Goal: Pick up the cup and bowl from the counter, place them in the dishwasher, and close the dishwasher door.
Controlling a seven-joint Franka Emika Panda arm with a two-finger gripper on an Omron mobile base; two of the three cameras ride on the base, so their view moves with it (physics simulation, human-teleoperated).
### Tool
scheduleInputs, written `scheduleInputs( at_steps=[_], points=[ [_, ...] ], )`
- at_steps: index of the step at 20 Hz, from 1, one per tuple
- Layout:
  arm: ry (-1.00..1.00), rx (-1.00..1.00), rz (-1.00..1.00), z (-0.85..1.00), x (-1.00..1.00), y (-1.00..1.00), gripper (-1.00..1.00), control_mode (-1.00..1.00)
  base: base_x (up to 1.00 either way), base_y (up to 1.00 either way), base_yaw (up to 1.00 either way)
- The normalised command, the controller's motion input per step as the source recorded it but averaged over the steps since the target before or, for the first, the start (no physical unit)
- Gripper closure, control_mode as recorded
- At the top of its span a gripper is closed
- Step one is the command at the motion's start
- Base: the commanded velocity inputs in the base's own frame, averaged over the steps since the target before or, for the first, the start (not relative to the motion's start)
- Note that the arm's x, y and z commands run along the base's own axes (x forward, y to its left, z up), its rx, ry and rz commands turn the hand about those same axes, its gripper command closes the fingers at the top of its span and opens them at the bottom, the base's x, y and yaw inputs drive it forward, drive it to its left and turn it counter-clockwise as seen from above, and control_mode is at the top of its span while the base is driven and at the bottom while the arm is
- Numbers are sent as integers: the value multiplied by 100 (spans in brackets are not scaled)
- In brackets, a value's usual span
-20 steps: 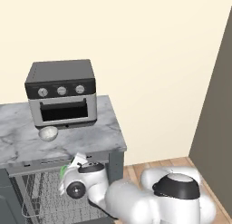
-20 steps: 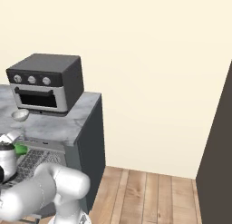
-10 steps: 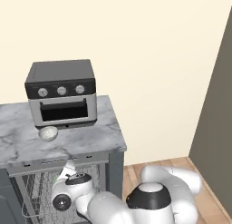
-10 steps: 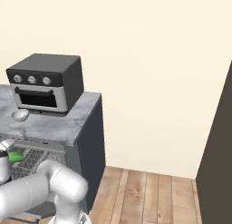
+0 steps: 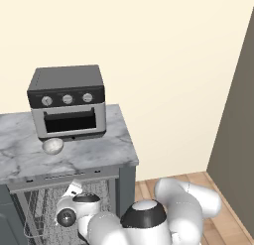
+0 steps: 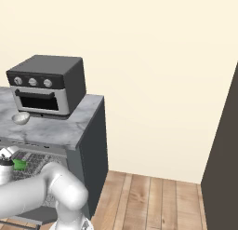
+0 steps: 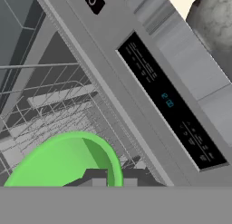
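Over the preceding second the arm lowered from just below the counter edge into the open dishwasher, and the cup travelled with it. In the hand view the cup sat directly ahead of the gripper, its green rim touching the fingertips, with the wire rack behind it and the control strip running diagonally above. The jaws appeared narrowly set and closed on the cup rim, although the low edge of that view hid most of the fingers, so the grip is judged rather than confirmed. In the right base view the cup showed as a green patch inside the rack beside the wrist. The bowl stayed on the counter in front of the toaster oven, untouched. The first placement was therefore nearly complete; release, the bowl, and the door were still outstanding.
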Motion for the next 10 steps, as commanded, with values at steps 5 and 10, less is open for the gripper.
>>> scheduleInputs(
  at_steps=[5,10],
  points=[
    [16,1,0,-32,45,10,100,-100,0,0,0],
    [10,0,1,-41,32,33,100,-100,0,0,0]
  ],
)
